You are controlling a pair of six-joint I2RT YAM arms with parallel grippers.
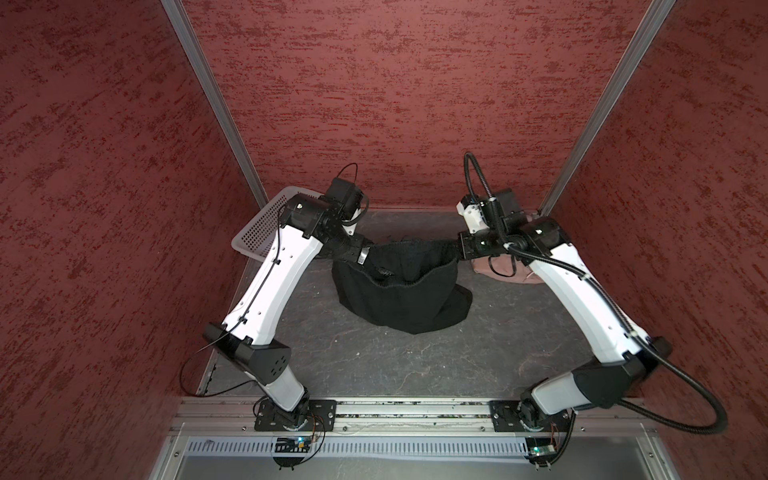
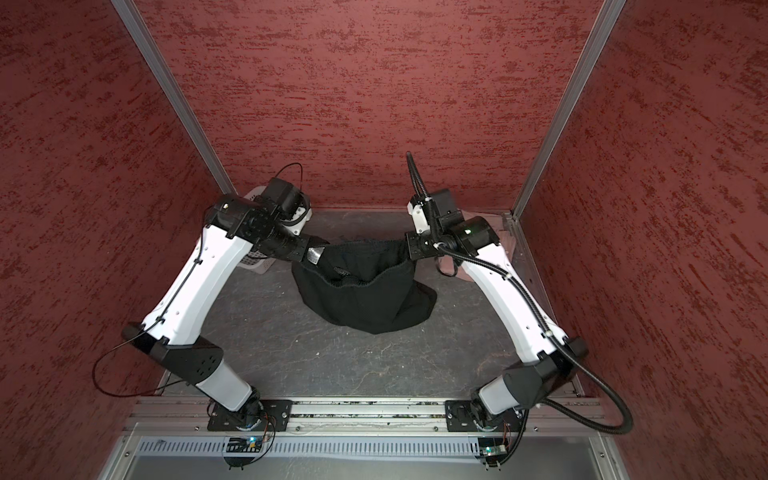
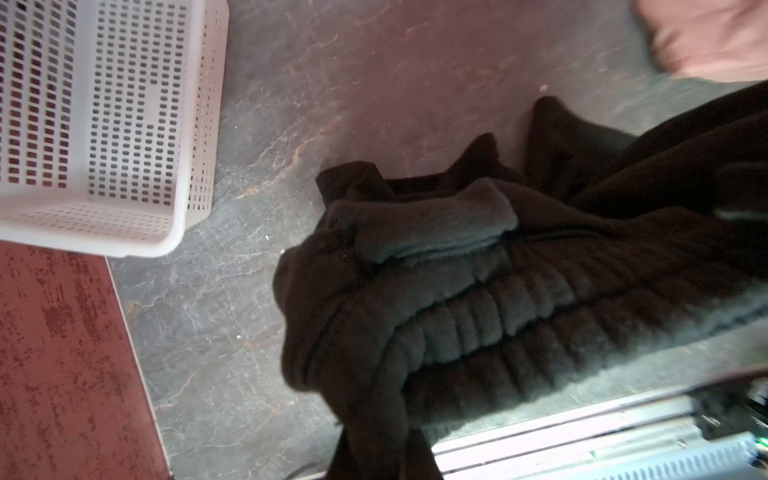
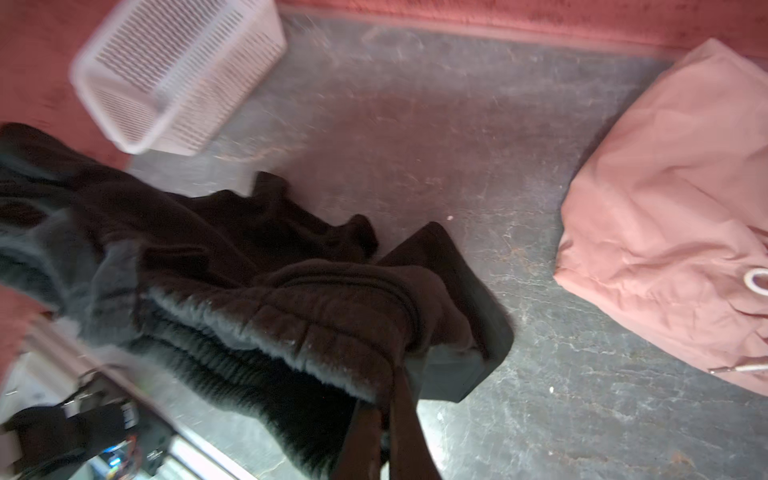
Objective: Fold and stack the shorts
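Observation:
The black shorts point(image 1: 399, 291) point(image 2: 365, 295) hang stretched by their ribbed waistband between my two grippers, with the legs sagging onto the grey table. My left gripper point(image 1: 365, 254) point(image 2: 315, 254) is shut on the waistband's left end point(image 3: 457, 291). My right gripper point(image 1: 460, 247) point(image 2: 409, 248) is shut on the right end point(image 4: 291, 311). In the wrist views the cloth bunches over each pair of fingers, left gripper point(image 3: 382, 453), right gripper point(image 4: 388, 436). The dusty-pink shorts point(image 1: 498, 268) point(image 4: 673, 208) lie folded at the back right, partly hidden under my right arm.
A white perforated basket point(image 1: 262, 224) point(image 3: 104, 124) point(image 4: 178, 70) stands upright in the back left corner behind my left arm. Red walls close in the table point(image 1: 415, 365) on three sides. A metal rail with the arm bases runs along the front edge.

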